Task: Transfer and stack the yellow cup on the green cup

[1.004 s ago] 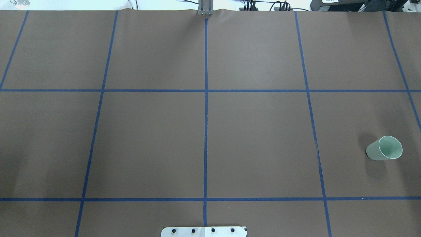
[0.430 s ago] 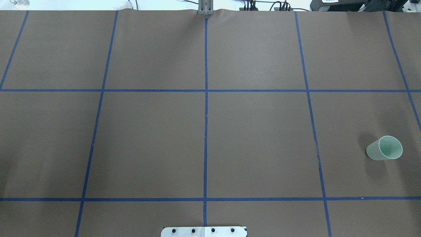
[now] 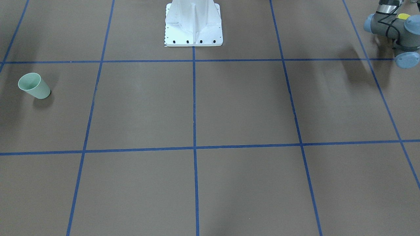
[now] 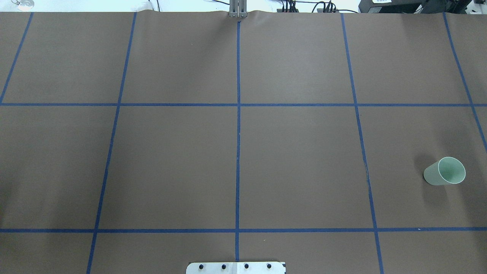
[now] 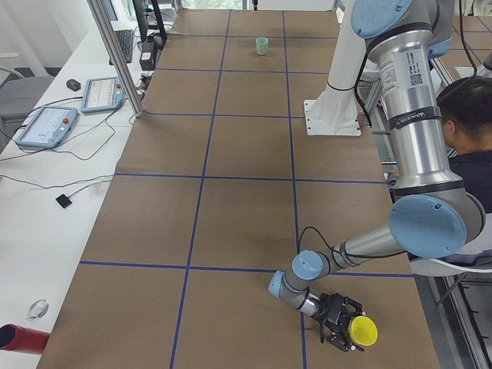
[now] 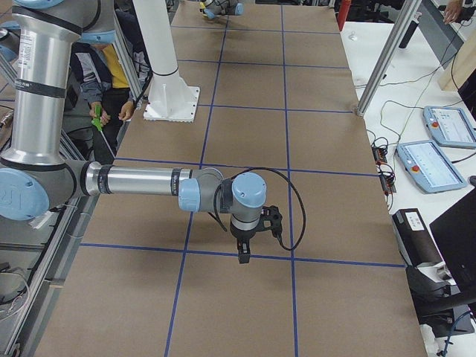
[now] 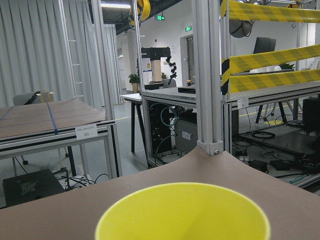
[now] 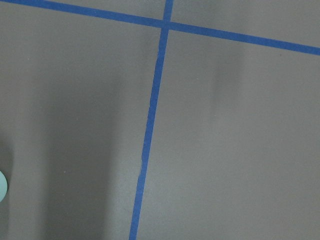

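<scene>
The green cup [image 4: 445, 171] stands upright on the table at my right; it also shows in the front-facing view [image 3: 34, 86] and far off in the exterior left view [image 5: 262, 46]. The yellow cup [image 5: 362, 331] stands upright at the table's left end, right at my left gripper [image 5: 338, 332]. Its rim [image 7: 182, 212] fills the bottom of the left wrist view, and a sliver of it [image 3: 403, 15] shows behind the left arm. I cannot tell whether the left gripper is shut on it. My right gripper [image 6: 243, 255] points down over bare table; it is open.
The robot's white base [image 3: 193, 24] stands at the table's near middle. A person [image 5: 465, 131] sits beside the table behind the left arm. Blue tape lines [image 4: 238, 114] divide the brown table cover.
</scene>
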`<state>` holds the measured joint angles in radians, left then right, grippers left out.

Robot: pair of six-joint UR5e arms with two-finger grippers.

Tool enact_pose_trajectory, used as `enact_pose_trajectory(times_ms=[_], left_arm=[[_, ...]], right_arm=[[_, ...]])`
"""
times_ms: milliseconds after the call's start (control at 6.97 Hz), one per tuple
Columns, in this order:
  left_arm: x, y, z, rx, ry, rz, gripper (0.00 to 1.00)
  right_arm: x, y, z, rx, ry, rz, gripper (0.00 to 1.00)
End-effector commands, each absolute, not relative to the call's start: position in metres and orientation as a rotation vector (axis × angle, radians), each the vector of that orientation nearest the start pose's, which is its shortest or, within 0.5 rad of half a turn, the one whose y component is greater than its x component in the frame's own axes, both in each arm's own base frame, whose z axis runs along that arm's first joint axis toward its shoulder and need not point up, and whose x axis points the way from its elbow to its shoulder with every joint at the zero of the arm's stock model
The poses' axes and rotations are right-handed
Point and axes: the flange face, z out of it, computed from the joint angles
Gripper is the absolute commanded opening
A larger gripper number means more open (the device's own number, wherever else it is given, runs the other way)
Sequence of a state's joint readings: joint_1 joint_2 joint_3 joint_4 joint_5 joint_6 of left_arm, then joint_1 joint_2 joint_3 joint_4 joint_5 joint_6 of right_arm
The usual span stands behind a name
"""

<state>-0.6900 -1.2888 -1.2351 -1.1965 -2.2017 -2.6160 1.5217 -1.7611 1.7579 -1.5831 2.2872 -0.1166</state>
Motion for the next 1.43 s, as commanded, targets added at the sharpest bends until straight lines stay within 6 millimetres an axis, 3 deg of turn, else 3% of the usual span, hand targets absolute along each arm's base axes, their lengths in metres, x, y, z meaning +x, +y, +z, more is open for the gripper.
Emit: enact_pose_trajectory(times_ms=[0,574,861,1291], left_arm=[[0.099,-0.178,0.925,-0.472,-1.229,-1.824,0.45],[0.104,-0.182,0.903,-0.511,-1.192,-1.713,0.36],[0.083,-0.174,0.891,-0.441,-1.184,-1.658,0.36],[0.053,-0.177,0.9,-0.224,-1.165,-1.539,0.36]], right_arm=[[0.048,-0.414,0.657,0.014,-0.717,-0.155,1.0],[0.048,-0.415,0.658,0.017,-0.717,-0.153,1.0],[0.047,-0.417,0.656,0.02,-0.717,-0.151,1.0],[0.047,-0.417,0.657,0.016,-0.717,-0.148,1.0]])
